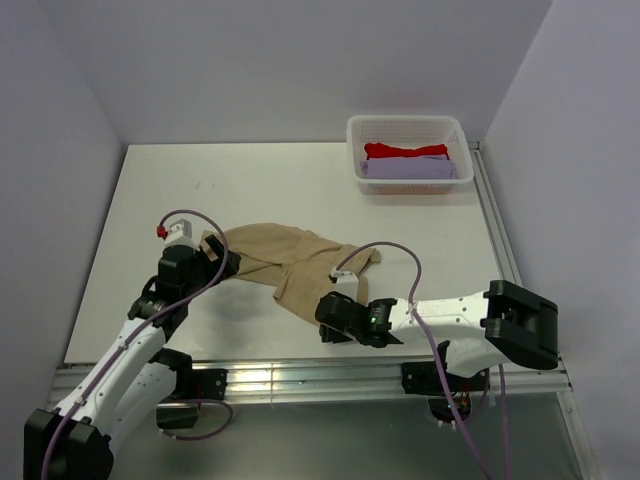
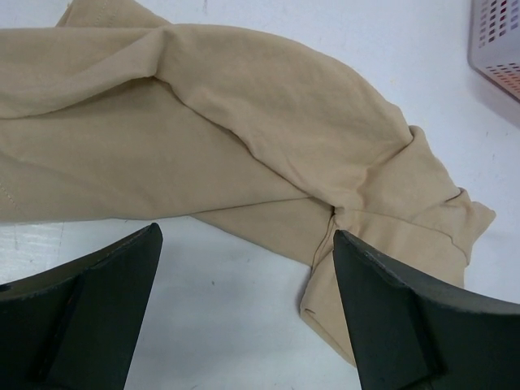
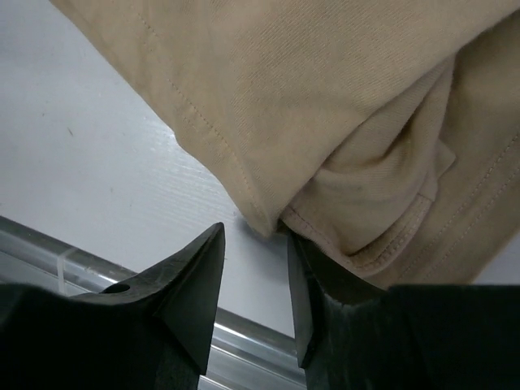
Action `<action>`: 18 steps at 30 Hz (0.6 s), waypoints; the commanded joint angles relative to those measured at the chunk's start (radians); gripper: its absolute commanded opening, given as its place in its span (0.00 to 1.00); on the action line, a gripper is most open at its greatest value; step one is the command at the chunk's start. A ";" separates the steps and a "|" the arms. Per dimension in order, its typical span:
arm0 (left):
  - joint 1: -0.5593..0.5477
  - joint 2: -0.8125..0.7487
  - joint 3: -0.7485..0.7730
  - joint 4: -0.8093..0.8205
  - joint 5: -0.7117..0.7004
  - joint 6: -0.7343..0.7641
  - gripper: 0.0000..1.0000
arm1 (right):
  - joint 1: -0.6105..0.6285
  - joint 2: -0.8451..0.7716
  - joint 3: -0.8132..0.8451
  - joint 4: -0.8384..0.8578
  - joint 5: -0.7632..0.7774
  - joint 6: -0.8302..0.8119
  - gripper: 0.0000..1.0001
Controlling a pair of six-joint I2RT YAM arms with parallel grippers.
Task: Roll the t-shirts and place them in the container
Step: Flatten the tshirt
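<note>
white tabletop [image 1: 250, 180], crumpled tan t-shirt [image 1: 285, 262] (pale lilac walls [image 1: 300, 60] around)

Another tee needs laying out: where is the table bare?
Bare: the table far left, between back wall and tan t-shirt, and its right side between basket and right arm. Crowded: near middle, where left claw and right claw are at the shirt.
</note>
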 commanded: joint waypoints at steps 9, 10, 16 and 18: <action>0.006 0.009 -0.001 0.038 -0.002 -0.010 0.91 | -0.012 0.012 0.049 0.026 0.080 0.010 0.20; 0.006 0.004 -0.002 0.037 -0.002 -0.011 0.91 | -0.013 0.007 0.053 0.012 0.083 0.007 0.16; 0.006 0.006 -0.005 0.040 -0.003 -0.011 0.90 | -0.019 -0.089 0.081 -0.061 0.109 -0.021 0.00; 0.006 0.010 -0.004 0.040 -0.006 -0.011 0.90 | -0.051 -0.172 0.090 -0.086 0.105 -0.053 0.00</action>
